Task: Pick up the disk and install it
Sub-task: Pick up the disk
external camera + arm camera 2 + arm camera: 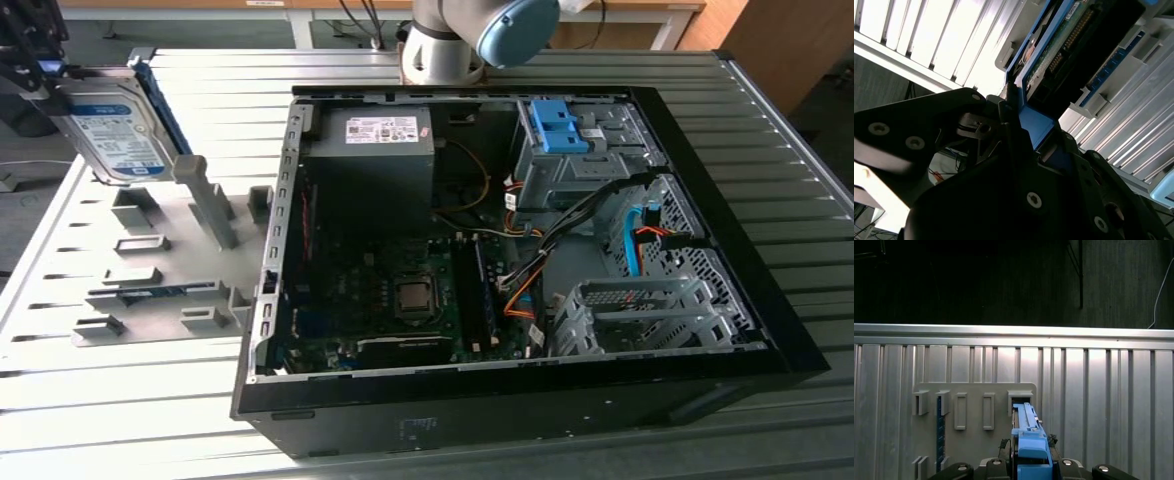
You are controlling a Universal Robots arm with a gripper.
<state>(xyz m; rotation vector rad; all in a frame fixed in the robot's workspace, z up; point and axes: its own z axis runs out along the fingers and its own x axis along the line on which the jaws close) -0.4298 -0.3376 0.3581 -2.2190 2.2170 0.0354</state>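
The disk (pixel 118 132), a silver hard drive with a blue-and-white label and blue side rails, hangs tilted at the exterior view's upper left, above the grey holder plate (pixel 154 300). My gripper (pixel 40 70) is shut on its upper end. In the first wrist view the disk's blue rail (pixel 1029 440) runs out edge-on from between my fingers, over a slot of the holder plate (pixel 974 445). The second wrist view shows the disk's green circuit board (pixel 1064 40) and its blue handle (pixel 1036 127) clamped in the gripper (pixel 1026 137).
An open computer case (pixel 747 330) lies on the slatted metal table (pixel 134 420), to the exterior view's right of the plate. Inside are a dark power supply (pixel 374 160), a blue bracket (pixel 558 125) on a metal cage, and a perforated drive cage (pixel 641 310). The arm's base (pixel 447 45) stands behind.
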